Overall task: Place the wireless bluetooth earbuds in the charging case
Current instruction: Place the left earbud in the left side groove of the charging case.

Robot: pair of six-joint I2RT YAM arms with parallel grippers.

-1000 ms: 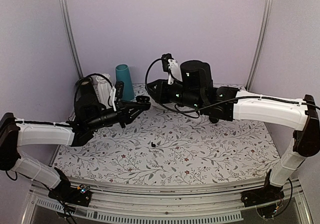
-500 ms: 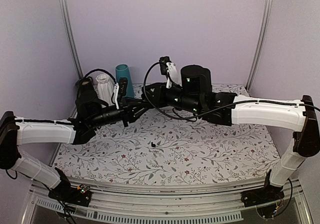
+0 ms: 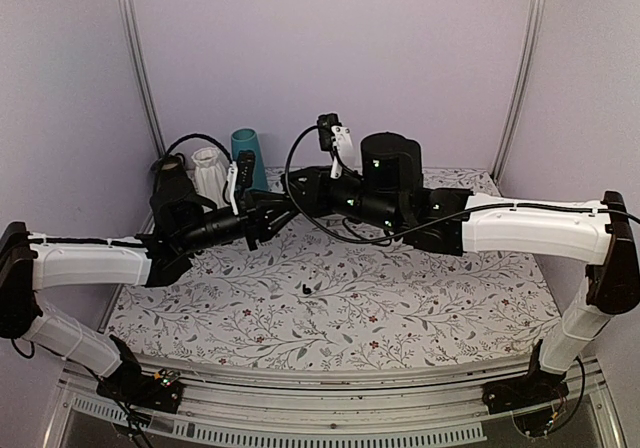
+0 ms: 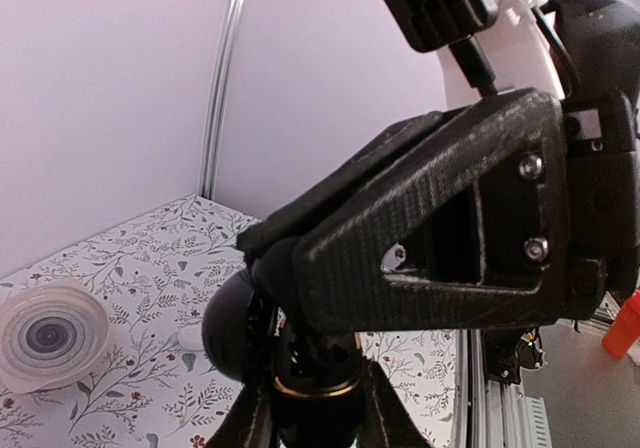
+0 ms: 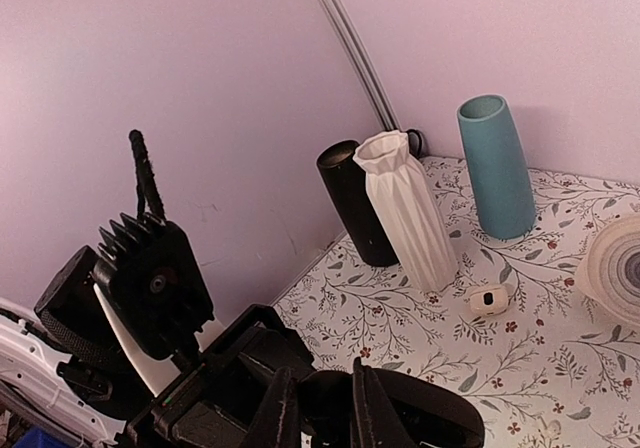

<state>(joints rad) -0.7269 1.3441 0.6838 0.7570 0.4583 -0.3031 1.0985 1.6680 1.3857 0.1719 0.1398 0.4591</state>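
Light: even, soft, bright, probably from overhead.
Shadows: faint on the table [image 3: 420, 303].
Focus: wrist views blur close up.

Matt floral tablecloth [image 3: 420, 298], seemingly fabric

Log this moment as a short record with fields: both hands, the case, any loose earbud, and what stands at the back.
left hand: shut on the case, held up off the cloth
right hand: shut, tips right over the case; what it holds is hidden
earbud: one lies loose on the cloth, mid-table
back corner: black tube, white ribbed vase, teal vase, side by side
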